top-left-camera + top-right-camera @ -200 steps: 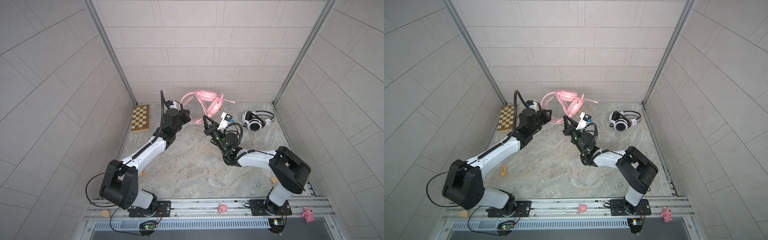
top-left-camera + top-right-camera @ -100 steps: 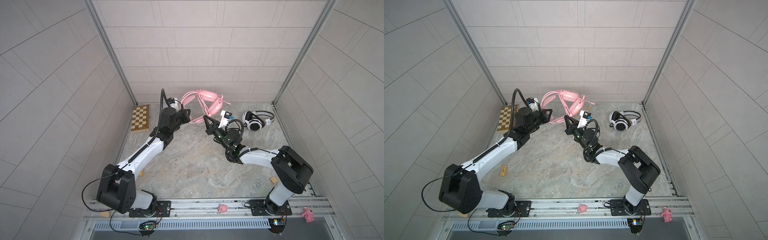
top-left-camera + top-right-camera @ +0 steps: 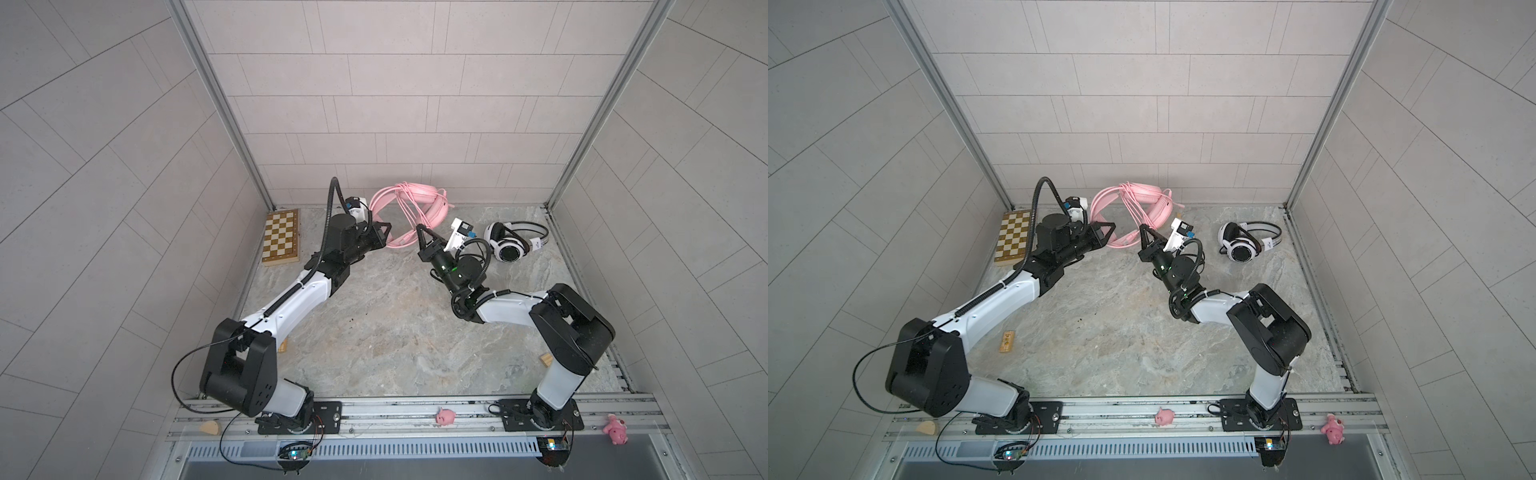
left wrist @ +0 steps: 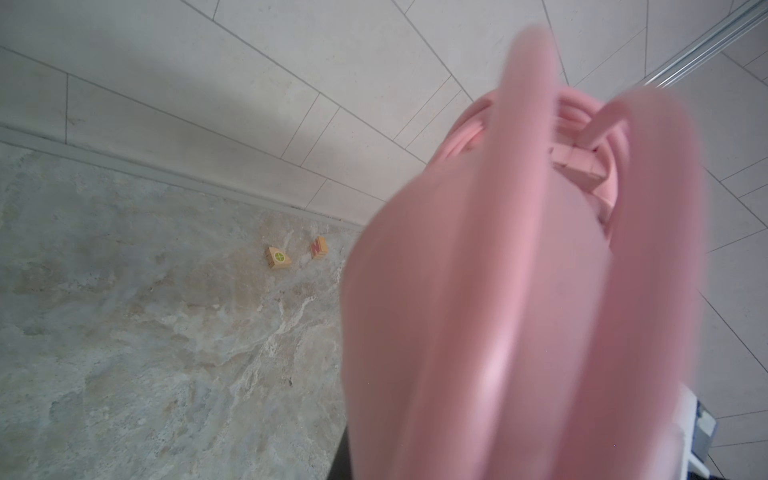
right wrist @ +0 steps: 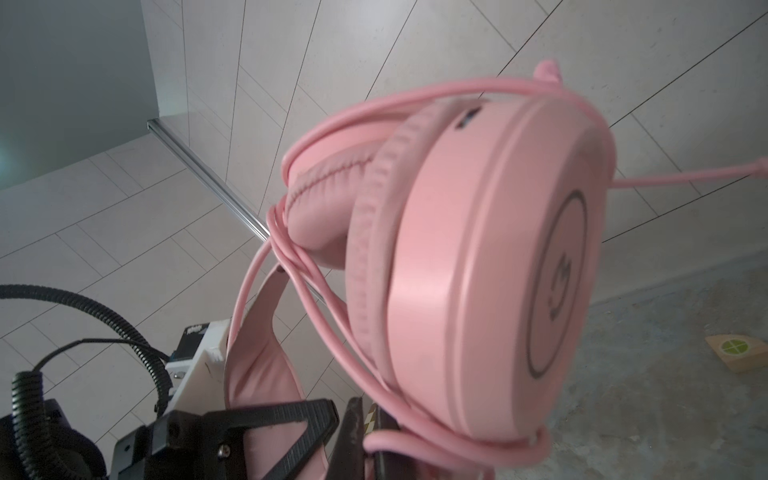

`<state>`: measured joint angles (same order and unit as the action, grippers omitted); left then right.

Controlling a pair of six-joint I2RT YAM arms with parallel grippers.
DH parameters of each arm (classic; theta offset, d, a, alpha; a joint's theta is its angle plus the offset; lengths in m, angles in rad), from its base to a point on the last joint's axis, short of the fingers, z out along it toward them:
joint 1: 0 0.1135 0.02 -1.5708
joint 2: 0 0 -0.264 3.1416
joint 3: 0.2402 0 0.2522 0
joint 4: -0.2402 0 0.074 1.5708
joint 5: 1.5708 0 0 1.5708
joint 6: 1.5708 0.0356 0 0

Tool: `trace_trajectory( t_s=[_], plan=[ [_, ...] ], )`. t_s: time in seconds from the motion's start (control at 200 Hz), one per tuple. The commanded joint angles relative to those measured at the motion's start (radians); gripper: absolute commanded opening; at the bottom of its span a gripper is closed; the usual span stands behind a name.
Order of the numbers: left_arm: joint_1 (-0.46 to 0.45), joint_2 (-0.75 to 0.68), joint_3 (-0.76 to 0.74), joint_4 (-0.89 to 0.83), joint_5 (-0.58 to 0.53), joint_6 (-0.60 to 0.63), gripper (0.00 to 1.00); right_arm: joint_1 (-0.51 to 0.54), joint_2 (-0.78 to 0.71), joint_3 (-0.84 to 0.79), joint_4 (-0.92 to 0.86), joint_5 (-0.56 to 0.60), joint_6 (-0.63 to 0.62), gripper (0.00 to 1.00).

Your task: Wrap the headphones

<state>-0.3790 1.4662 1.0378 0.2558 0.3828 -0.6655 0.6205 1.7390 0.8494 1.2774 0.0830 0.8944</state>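
The pink headphones [image 3: 419, 199] hang off the floor near the back wall, between my two grippers. My left gripper [image 3: 384, 232] is shut on their headband [image 4: 519, 332], which fills the left wrist view and hides the jaws. My right gripper [image 3: 422, 232] is shut on the pink cable [image 5: 307, 307], just below the ear cup [image 5: 478, 270]. Several turns of cable cross the headband and cup. The boom mic sticks out toward the wall. The white headphones [image 3: 509, 245] with black pads lie on the floor at the back right, untouched.
A folded chessboard [image 3: 281, 237] lies at the back left by the wall. Small wooden blocks [image 4: 278, 257] lie on the stone floor, one near the right arm's base [image 3: 545, 359]. Two pink pig toys [image 3: 444, 415] sit on the front rail. The back wall is close behind the headphones.
Both grippers have shifted a little to the right with the pink headphones. The right gripper has carried the cable slightly to the right. Both stay shut.
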Motion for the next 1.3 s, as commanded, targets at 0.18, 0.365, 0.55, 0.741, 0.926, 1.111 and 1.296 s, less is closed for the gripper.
trace_trajectory(
  t_s=[0.18,0.365,0.55,0.741,0.926,1.111,1.296],
  plan=[
    [0.027,0.017,-0.005,-0.033,0.156,0.021,0.00,-0.061,-0.039,0.074,0.077,0.087,-0.043,0.00],
    [0.048,0.015,-0.005,-0.018,0.171,0.001,0.00,-0.062,-0.042,-0.004,0.034,0.068,-0.152,0.00],
    [0.058,0.019,-0.003,-0.017,0.174,-0.008,0.00,-0.053,-0.040,-0.036,-0.025,-0.005,-0.216,0.00],
    [0.062,0.034,0.003,-0.022,0.179,-0.014,0.00,-0.046,-0.063,-0.083,-0.060,-0.096,-0.260,0.00],
    [0.066,0.040,0.010,-0.031,0.183,-0.014,0.01,-0.021,-0.119,-0.115,-0.217,-0.155,-0.363,0.00],
    [0.066,0.052,0.033,-0.084,0.178,0.018,0.15,-0.020,-0.145,-0.145,-0.295,-0.135,-0.413,0.00],
    [0.066,0.082,0.051,-0.104,0.193,0.021,0.24,-0.005,-0.158,-0.133,-0.374,-0.121,-0.472,0.00]
  ],
)
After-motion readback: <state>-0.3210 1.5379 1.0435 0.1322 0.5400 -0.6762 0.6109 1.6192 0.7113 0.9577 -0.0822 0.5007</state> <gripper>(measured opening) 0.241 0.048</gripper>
